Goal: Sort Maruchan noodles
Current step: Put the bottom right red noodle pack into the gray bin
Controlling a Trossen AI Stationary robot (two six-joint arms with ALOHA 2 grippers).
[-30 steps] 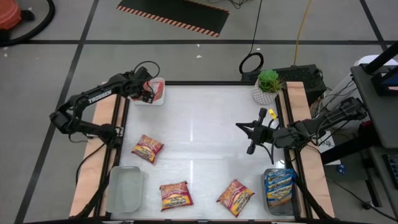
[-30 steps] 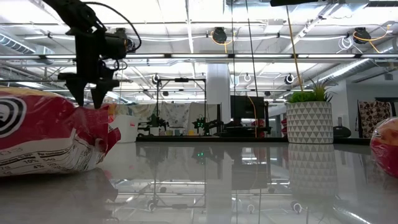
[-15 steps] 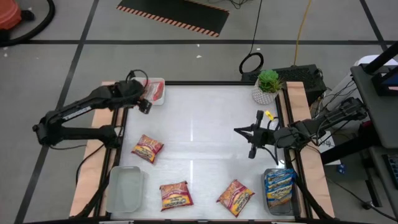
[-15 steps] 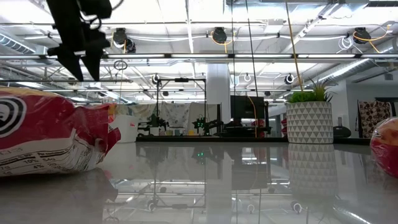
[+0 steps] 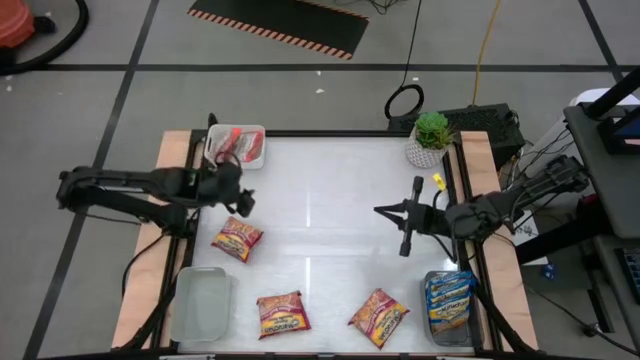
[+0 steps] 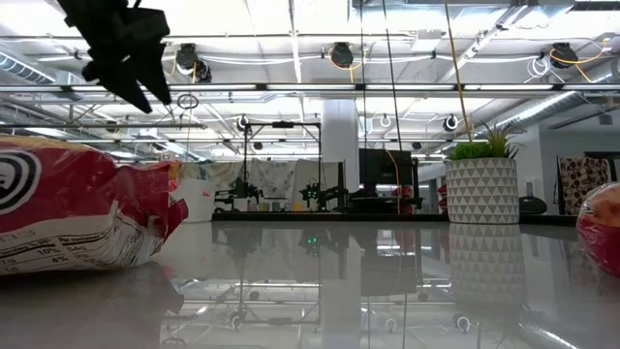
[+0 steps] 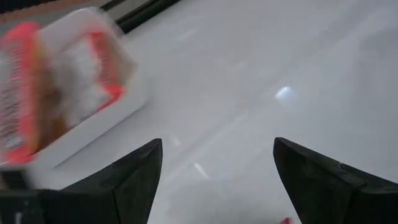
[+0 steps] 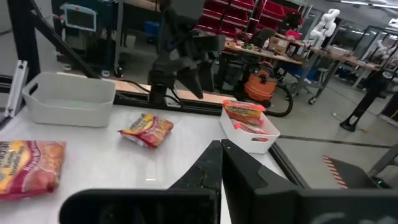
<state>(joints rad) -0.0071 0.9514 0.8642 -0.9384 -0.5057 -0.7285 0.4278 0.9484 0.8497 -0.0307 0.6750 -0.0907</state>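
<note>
Three red-wrapped Maruchan noodles packets lie flat on the white table (image 5: 330, 200): one at the left (image 5: 237, 238), one at the near edge (image 5: 282, 313) and one near right (image 5: 378, 317). Orange-red packets (image 5: 243, 145) sit in a white bin (image 5: 212, 150) at the far left corner. Blue packets (image 5: 449, 298) fill a clear bin at the near right. My left gripper (image 5: 238, 195) hangs open and empty above the table, between the far-left bin and the left packet. My right gripper (image 5: 380, 210) hovers shut, right of centre, pointing toward the table's left.
An empty white bin (image 5: 203, 300) stands at the near left corner. A potted plant (image 5: 430, 138) stands at the far right corner. Bare table lies in the middle and along the far edge. The left arm (image 8: 180, 56) shows across the table in the right wrist view.
My left gripper has swung away from above the far-left bin toward the table's near edge, rising and turning as it went, and has stayed open. The packets in that bin lie as before. My right gripper has rolled a little in place.
</note>
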